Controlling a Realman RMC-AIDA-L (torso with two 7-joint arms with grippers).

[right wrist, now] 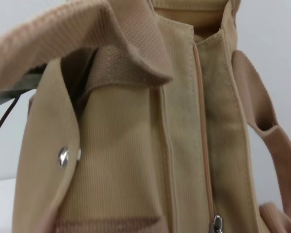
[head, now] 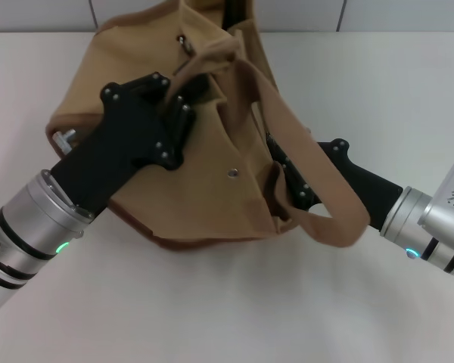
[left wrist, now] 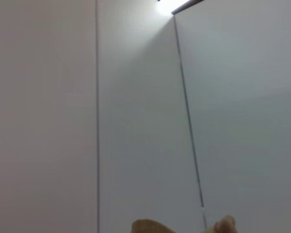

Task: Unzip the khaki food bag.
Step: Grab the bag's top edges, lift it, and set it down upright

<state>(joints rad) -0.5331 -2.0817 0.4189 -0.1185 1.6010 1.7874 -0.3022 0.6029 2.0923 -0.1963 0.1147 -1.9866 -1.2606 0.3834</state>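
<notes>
Item: khaki food bag (head: 189, 174), slumped and tilted on the white table (head: 227, 302), between my two arms. My left gripper (head: 174, 113) is laid over the bag's upper face near the top edge, black housing pressed into the cloth; its fingertips are buried in the folds, pinching. My right gripper (head: 284, 178) is tucked against the bag's right side, behind a drooping webbing handle (head: 318, 189); whether it is clamped on fabric I cannot tell. Step in hand, as I judge it: steady the body with one gripper and draw the zipper pull (right wrist: 216, 224) along the closed zipper (right wrist: 201, 121) with the other. To do it well, I should keep the canvas taut along the seam so the slider does not bunch the cloth, pull in line with the track, and keep the loose handle clear. Materials: ribbed tan canvas, soft and collapsing rather than rigid; coarser woven webbing for the handles; brown trim along the lower edge; a small silver snap (head: 232, 173) on the front pocket; metal pull, small and glossy, likely slippery to pinch.
</notes>
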